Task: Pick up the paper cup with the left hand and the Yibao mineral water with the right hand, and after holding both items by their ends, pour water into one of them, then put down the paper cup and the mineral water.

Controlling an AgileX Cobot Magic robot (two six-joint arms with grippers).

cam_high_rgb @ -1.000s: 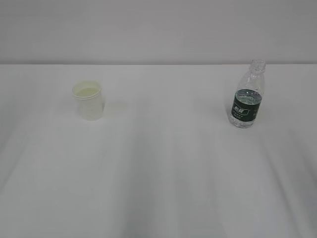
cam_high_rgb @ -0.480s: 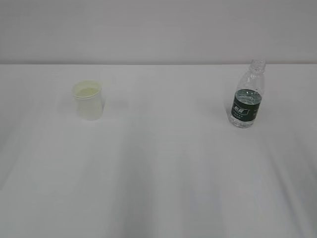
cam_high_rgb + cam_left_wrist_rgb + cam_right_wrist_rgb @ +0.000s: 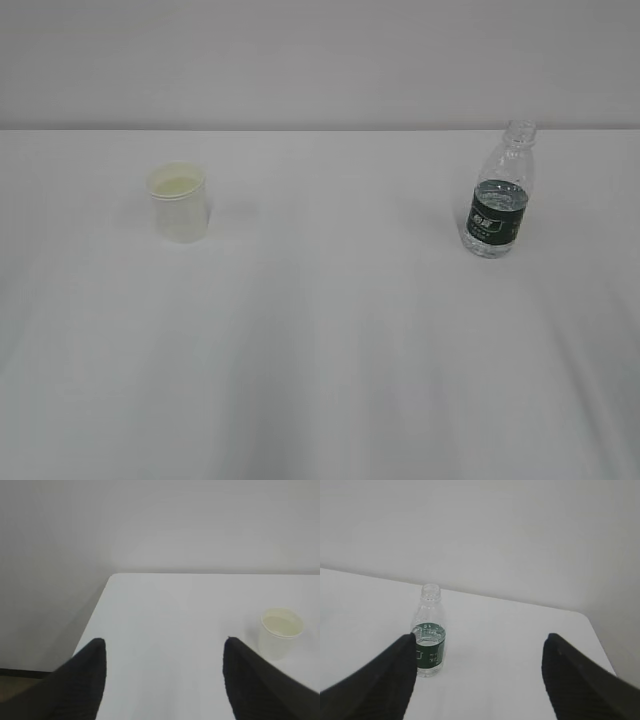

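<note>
Nothing on the table has shifted over the last second; the small cream-white paper cup (image 3: 178,204) and clear green-labelled Yibao mineral water (image 3: 498,192) stand well apart on the white worktop (image 3: 330,350); left pincer (image 3: 165,672) and right pincer (image 3: 477,672) hang wide, empty, suggesting both are set down.

You get soft, even, rather flat light with only faint shadows on the white table (image 3: 320,340), no glare to speak of, and slightly hazy focus throughout, so the bottle label's (image 3: 497,215) print is probably unreadable.
</note>
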